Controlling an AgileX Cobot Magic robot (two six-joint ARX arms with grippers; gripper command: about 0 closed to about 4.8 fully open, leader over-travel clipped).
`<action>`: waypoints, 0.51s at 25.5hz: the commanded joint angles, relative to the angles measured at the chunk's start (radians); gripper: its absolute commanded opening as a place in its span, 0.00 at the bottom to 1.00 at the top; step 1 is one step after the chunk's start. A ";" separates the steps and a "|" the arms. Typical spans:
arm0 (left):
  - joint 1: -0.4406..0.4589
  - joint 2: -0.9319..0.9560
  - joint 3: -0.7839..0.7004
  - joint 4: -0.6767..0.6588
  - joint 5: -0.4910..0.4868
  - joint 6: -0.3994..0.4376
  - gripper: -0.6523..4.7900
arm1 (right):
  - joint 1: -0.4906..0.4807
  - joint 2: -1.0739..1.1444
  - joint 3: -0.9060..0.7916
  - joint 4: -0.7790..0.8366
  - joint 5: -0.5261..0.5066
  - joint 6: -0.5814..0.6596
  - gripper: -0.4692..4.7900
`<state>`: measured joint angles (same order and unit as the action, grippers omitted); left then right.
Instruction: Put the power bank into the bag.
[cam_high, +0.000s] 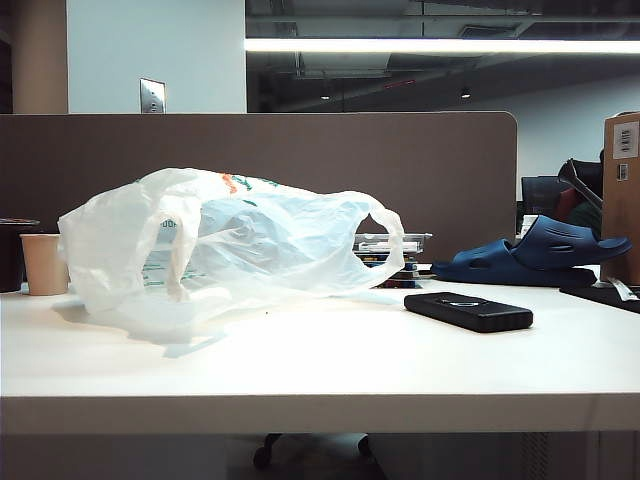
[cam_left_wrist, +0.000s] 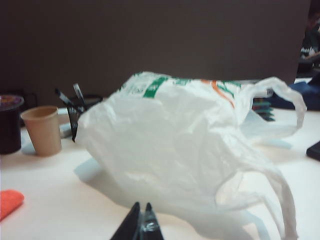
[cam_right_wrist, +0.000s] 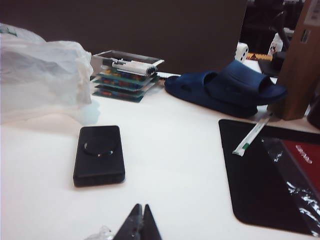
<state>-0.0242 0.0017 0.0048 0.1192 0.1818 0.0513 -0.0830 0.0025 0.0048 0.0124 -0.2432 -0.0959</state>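
1. Power bank (cam_high: 468, 311) lay flat on the white desk (cam_high: 320, 370), right of the middle in the exterior view, glossy mark upward, well apart from the bag and not inside it.
2. At the far left of the exterior view a dark cylindrical container (cam_high: 12, 255) stood at the desk's edge, with a beige paper cup (cam_high: 44, 263) upright just beside it.
3. The bag (cam_high: 225, 245) sprawled crumpled across the left and middle of the desk, translucent white with green and orange printing on top, its loop handles hanging toward the front and the right.
4. In the left wrist view a black mesh pen holder (cam_left_wrist: 80, 112) with pens showed behind the bag, and an orange object (cam_left_wrist: 10, 202) lay near the desk's front edge.
5. The left pincer (cam_left_wrist: 141, 225) hovered well above bare desk just in front of the bag, its two dark tips pressed together and gripping nothing.
6. Behind the bag's right handle sat a stack of colourful boxes (cam_right_wrist: 125, 77) with a clear tray on top.
7. The right pincer (cam_right_wrist: 139, 224) hung over the desk near the power bank's close end, tips closed together and empty, apart from the slab.
8. Further right, a blue sandal (cam_high: 530, 255) rested at the back of the desk.
9. A black mat (cam_right_wrist: 260, 175) lay at the right, with a white wrapped straw (cam_right_wrist: 251, 136) across its corner.
10. A brown cardboard box (cam_high: 622, 195) stood at the far right edge.
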 joint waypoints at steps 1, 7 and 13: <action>0.001 0.000 0.008 0.021 -0.001 -0.008 0.12 | 0.001 -0.005 -0.002 0.023 0.002 0.003 0.09; 0.001 0.000 0.087 0.010 -0.002 -0.007 0.12 | 0.002 -0.005 0.013 0.088 -0.003 0.045 0.09; 0.001 0.000 0.099 0.000 -0.001 -0.007 0.12 | 0.002 -0.005 0.064 0.082 -0.001 0.047 0.09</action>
<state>-0.0242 0.0017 0.0998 0.1150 0.1822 0.0490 -0.0830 0.0025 0.0532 0.0811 -0.2459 -0.0563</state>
